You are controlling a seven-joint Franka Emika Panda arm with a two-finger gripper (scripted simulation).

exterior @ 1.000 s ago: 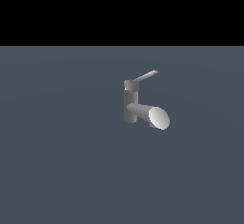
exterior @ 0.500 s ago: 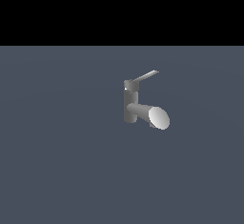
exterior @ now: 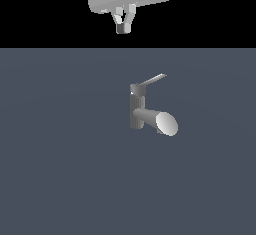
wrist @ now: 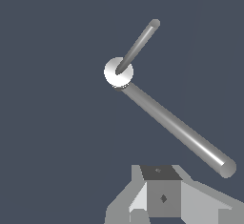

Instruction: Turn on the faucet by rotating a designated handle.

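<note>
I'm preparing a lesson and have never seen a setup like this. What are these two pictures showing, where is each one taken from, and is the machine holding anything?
These are computer renders of a simulated robot arm, not photographs. The exterior view comes from a camera off the arm. At its top you see the arm's pale end with its gripper, the two-fingered claw, hanging well above the grey surface and touching nothing. The fingertips look close together, and nothing is between them.

On the surface stands a small grey faucet: an upright post, a thick round spout ending in a pale oval face, and a thin lever, the handle, joined to the post's cap.

The wrist view comes from a camera on the arm itself, looking down. There the post's cap is a pale circle, with the slim handle and thick spout branching from it.
</note>
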